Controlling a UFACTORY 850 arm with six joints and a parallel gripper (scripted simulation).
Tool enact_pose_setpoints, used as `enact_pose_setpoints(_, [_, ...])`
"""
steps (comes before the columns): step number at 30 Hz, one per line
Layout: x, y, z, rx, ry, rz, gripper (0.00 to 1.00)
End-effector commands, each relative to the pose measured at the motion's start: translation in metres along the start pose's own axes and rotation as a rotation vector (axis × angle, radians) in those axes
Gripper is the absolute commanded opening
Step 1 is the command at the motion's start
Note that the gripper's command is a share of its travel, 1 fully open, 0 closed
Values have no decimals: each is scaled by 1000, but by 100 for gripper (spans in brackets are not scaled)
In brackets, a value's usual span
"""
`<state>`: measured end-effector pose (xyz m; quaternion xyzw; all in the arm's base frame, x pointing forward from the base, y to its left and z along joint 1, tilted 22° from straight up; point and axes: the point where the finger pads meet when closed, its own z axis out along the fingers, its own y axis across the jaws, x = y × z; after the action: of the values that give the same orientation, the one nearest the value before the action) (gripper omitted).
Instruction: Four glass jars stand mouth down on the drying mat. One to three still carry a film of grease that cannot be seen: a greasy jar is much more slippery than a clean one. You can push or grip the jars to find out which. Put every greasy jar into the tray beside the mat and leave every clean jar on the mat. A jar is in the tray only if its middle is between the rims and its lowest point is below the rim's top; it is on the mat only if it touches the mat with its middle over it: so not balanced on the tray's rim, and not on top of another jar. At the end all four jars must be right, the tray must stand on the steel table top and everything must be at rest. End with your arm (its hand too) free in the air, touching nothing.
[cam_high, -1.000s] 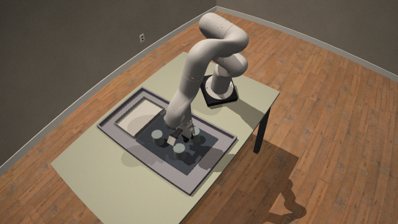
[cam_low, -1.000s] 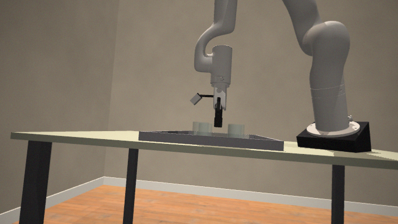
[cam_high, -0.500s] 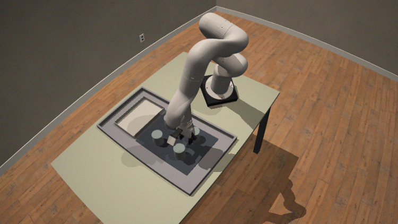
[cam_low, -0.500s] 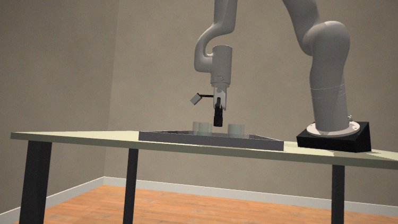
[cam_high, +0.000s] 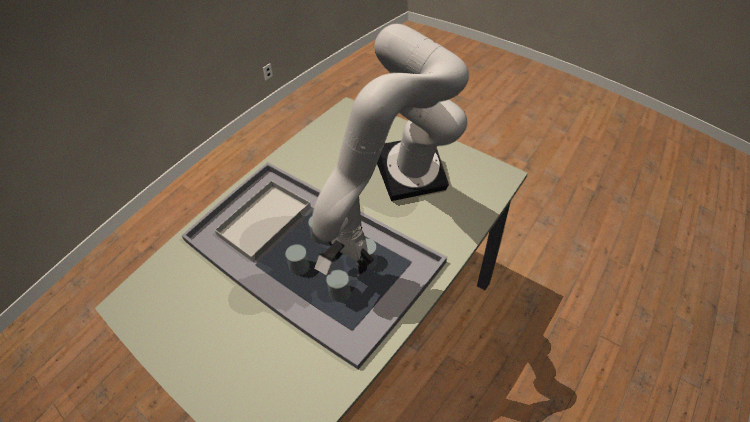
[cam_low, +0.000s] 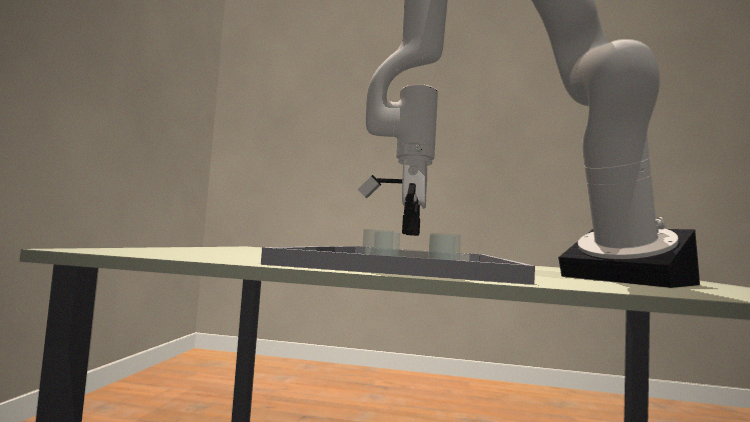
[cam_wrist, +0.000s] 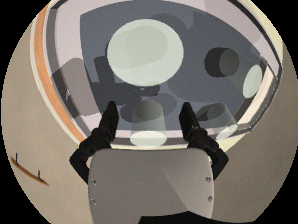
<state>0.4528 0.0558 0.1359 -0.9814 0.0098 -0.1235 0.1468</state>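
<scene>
Four pale glass jars stand on the dark drying mat (cam_high: 361, 316) (cam_wrist: 95, 35). The front jar (cam_high: 337, 280) (cam_wrist: 145, 52) looks large in the wrist view. The left jar (cam_high: 296, 254) (cam_wrist: 252, 81) stands nearer the tray. One back jar (cam_high: 370, 246) (cam_wrist: 148, 138) is partly behind the gripper; the other (cam_high: 311, 222) (cam_wrist: 226, 131) is mostly behind the arm. The cream tray (cam_high: 267, 209) beside the mat holds no jar. My gripper (cam_high: 350, 257) (cam_low: 411, 232) (cam_wrist: 149, 109) is open and empty, about jar-top height, between the front and back jars. Grease cannot be seen.
A grey raised-rim surface (cam_high: 314, 314) surrounds mat and tray on the pale green table (cam_high: 173, 335). Its rim also shows in the exterior view (cam_low: 419, 267). The robot's base (cam_high: 416, 181) (cam_low: 629, 267) stands behind it.
</scene>
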Motion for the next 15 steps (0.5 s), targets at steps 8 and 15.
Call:
enact_pose_setpoints(8, [1,0,-69,0,1,0,100])
enact_pose_setpoints(15, [-8,23,-77,0,1,0,100])
